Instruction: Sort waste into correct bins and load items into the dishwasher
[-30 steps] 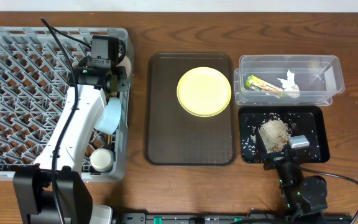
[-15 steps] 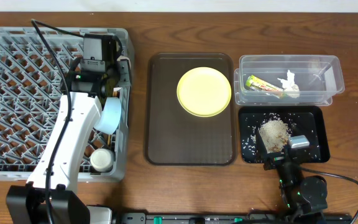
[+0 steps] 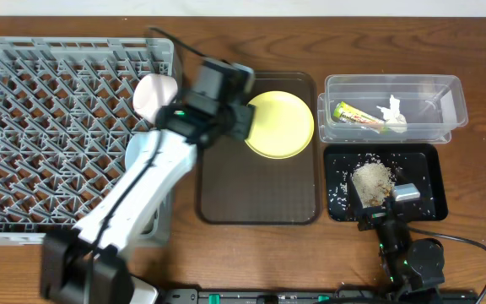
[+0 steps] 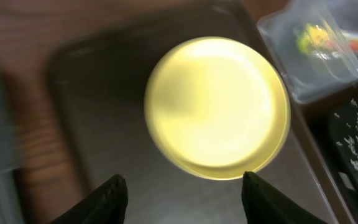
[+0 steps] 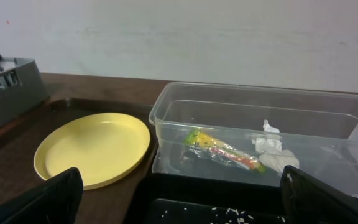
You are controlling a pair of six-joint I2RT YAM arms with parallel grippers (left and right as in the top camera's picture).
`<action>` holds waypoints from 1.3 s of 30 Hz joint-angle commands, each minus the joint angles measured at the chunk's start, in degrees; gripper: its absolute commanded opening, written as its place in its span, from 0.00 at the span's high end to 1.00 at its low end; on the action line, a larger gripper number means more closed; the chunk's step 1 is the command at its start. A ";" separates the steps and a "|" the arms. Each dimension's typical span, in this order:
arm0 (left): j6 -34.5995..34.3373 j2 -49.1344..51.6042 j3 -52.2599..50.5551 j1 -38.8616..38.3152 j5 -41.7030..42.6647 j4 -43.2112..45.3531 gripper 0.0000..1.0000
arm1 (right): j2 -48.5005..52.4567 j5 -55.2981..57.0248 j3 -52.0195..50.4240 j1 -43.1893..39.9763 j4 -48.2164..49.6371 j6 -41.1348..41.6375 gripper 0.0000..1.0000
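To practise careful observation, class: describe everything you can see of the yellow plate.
The yellow plate is round, plain and glossy, plastic-looking, with a shallow raised rim. It is empty and lies flat, right way up, in the far right part of the brown tray, touching only that. The left claw hangs open above it.

Yellow plate (image 3: 278, 125) flat, wrapper (image 3: 358, 114), tissue (image 3: 392, 111) — seemingly crumpled — in tub (image 3: 447, 95)

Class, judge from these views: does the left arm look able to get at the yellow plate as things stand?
Probably yes. The left gripper hangs open above the yellow plate, which lies bare on the brown tray with nothing between.
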 commanded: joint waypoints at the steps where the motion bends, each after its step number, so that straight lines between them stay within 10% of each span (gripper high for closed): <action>1: -8.04 6.34 0.20 -0.61 -3.69 1.84 0.39 | -0.28 0.02 -0.04 -0.81 -0.17 0.13 0.01; 15: -15.93 23.37 0.20 0.98 -2.14 9.05 0.42 | -0.28 0.02 -0.04 -0.81 -0.17 0.13 0.01; 21: -15.91 23.71 0.44 1.09 0.39 8.39 0.92 | -0.28 0.00 -0.04 -0.81 -0.17 0.11 0.01; 27: -13.31 11.23 1.60 3.76 -1.64 2.03 0.94 | -0.28 0.00 -0.04 -0.81 -0.15 0.13 0.01; 39: 15.69 -18.40 1.68 8.92 -48.46 -15.85 0.94 | -0.28 0.02 -0.04 -0.81 -0.17 0.13 0.01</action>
